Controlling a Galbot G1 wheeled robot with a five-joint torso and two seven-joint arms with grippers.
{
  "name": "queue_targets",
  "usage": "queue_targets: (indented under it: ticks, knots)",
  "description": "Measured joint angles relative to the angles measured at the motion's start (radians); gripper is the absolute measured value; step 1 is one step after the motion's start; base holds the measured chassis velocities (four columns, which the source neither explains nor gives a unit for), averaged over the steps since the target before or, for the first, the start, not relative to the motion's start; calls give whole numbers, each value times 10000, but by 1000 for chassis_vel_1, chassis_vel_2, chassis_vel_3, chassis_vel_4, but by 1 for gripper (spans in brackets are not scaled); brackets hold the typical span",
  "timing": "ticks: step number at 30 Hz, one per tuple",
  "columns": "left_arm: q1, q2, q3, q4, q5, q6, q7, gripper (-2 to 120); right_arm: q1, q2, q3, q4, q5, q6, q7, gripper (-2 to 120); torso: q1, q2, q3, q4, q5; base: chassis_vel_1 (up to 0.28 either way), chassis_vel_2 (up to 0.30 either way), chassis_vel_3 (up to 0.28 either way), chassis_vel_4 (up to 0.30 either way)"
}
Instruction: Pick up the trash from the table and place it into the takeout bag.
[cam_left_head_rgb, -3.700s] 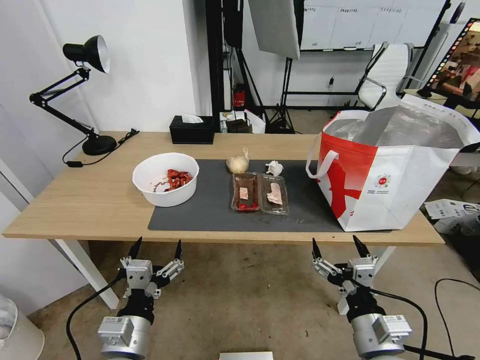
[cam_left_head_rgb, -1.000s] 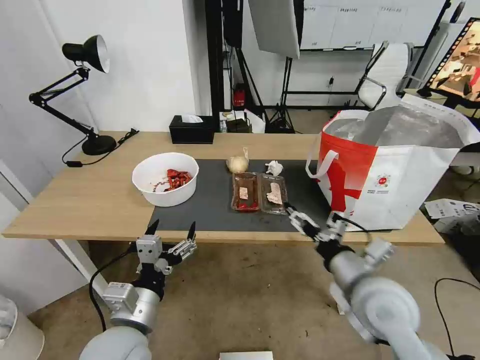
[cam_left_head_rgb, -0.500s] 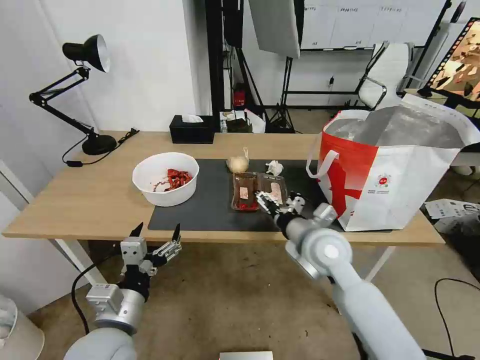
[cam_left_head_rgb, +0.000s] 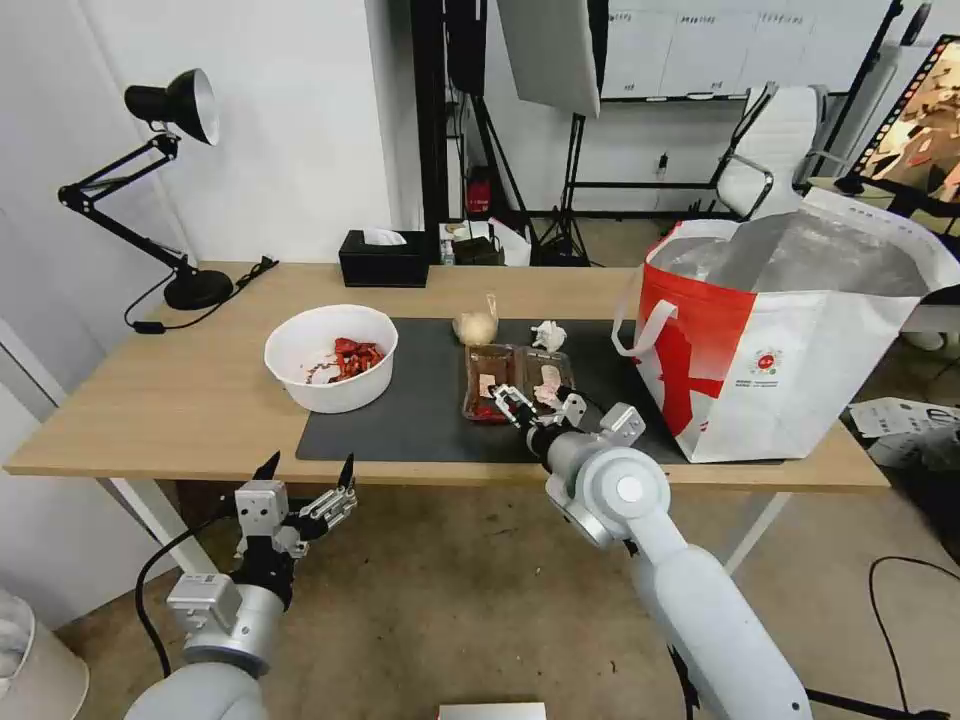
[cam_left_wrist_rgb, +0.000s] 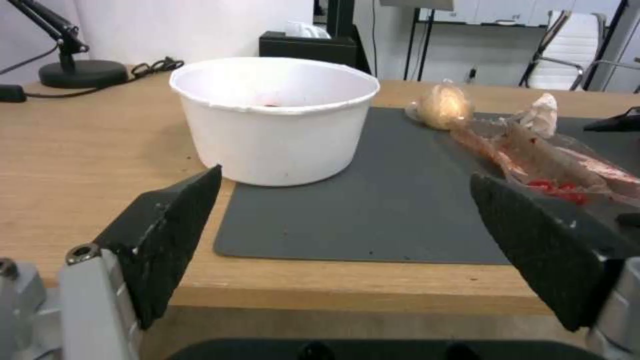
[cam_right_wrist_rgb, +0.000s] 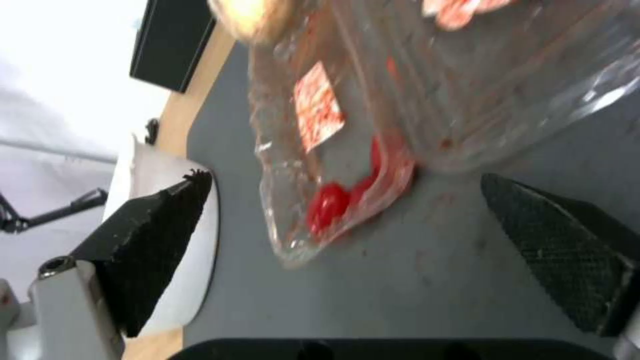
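On the dark mat (cam_left_head_rgb: 400, 425) of the table (cam_left_head_rgb: 180, 400) lies the trash: a clear tray (cam_left_head_rgb: 490, 378) with red scraps, a crumpled tissue (cam_left_head_rgb: 547, 335), a knotted yellowish bag (cam_left_head_rgb: 476, 325) and a white bowl (cam_left_head_rgb: 331, 358). My right gripper (cam_left_head_rgb: 537, 398) is open just above the tray's near end. In the right wrist view the tray (cam_right_wrist_rgb: 373, 100) lies between its spread fingers (cam_right_wrist_rgb: 153, 235). My left gripper (cam_left_head_rgb: 308, 468) hangs open in front of the table's edge, facing the bowl (cam_left_wrist_rgb: 273, 115). The takeout bag (cam_left_head_rgb: 800, 350) stands open at the table's right end.
A black tissue box (cam_left_head_rgb: 383, 258) sits at the table's back edge and a black desk lamp (cam_left_head_rgb: 185, 285) at the back left. The wood left of the bowl is bare. A white chair (cam_left_head_rgb: 775, 140) and stands are on the floor behind.
My right arm has swung down from in front of the table and leftward over the mat to the tray's near end. The left gripper has barely moved.
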Motion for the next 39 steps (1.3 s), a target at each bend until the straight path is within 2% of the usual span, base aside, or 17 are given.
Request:
queue_targets:
  ticks: [14, 24, 28, 29, 31, 32, 35, 39]
  knots:
    - [78, 15, 12, -63, 11, -119, -1, 100, -143, 132, 336, -208, -255, 187, -345, 100, -2, 1, 0, 1, 1, 0, 0, 0, 0]
    - [218, -16, -25, -77, 51, -264, -1, 100, -239, -272, 447, -72, -1070, 490, -1424, 100, -1, 0, 1, -1, 1, 0, 0, 0, 0]
    - [215, -77, -8, -77, 68, -280, 0, 100, -208, -471, 405, -17, -1884, 530, -2139, 100, -1, 0, 1, -2, 1, 0, 0, 0, 0]
    - [202, -99, 0, -75, 74, -286, 1, 100, -98, -610, 321, -37, -2368, 530, -2664, 100, -1, 0, 1, -1, 1, 0, 0, 0, 0]
    - [202, -99, 0, -75, 74, -286, 1, 100, -98, -610, 321, -37, -2368, 530, -2664, 100, -1, 0, 1, -1, 1, 0, 0, 0, 0]
    - [206, -112, -10, -71, 76, -310, 2, 100, 157, -752, 170, -117, -2593, 507, -3147, 100, -1, 0, 1, -2, 1, 0, 0, 0, 0]
    - [231, -129, -48, -70, 77, -338, 2, 100, 560, -828, -67, -276, -2523, 377, -3482, 100, -1, 0, 1, -2, 1, 0, 0, 0, 0]
    - [267, -165, -120, -72, 78, -379, 3, 100, 1402, -726, -478, -688, -1701, -421, -3448, 100, 0, 0, 0, -1, -1, 0, 0, 0, 0]
